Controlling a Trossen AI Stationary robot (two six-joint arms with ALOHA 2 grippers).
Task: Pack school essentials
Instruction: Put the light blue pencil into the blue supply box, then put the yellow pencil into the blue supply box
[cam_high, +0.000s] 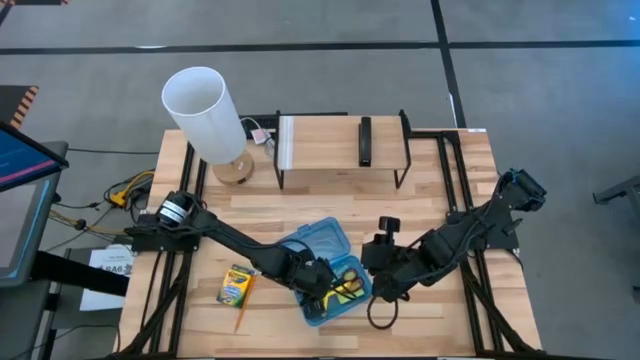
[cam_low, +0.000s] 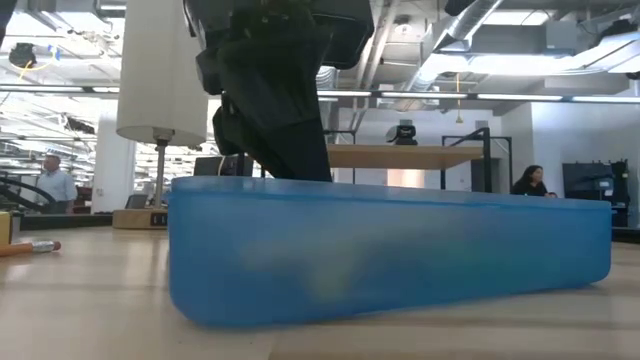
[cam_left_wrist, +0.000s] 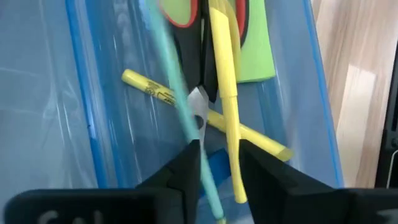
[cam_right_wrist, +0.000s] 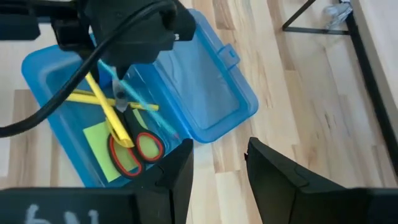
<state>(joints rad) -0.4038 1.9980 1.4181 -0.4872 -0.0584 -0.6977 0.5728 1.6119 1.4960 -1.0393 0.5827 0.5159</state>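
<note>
The open blue case (cam_high: 322, 240) lies mid-table, and it fills the low view (cam_low: 400, 250). Inside it lie red-handled scissors (cam_right_wrist: 134, 152), a lime-green sticky-note pad (cam_right_wrist: 99, 140) and two crossed yellow pens (cam_left_wrist: 225, 81). My left gripper (cam_left_wrist: 219, 171) hangs open over the case's tray. A thin teal pencil (cam_left_wrist: 177, 106) runs from between its fingers down into the tray. My right gripper (cam_right_wrist: 217, 162) is open above the bare table, just right of the case. A crayon box (cam_high: 236, 285) and an orange pencil (cam_high: 242, 318) lie on the table left of the case. My left gripper points steeply down into the case, and the teal pencil's upper end (cam_left_wrist: 214, 208) stands between its open fingers. The pencil slants down with its far end in the tray (cam_right_wrist: 174, 132). I cannot tell whether a finger touches it.
A white-shaded lamp (cam_high: 205, 110) stands at the far left. A black wire shelf (cam_high: 340, 150) stands at the far middle. The case's lid (cam_right_wrist: 211, 93) lies open toward the far side. People show in the room beyond the table.
</note>
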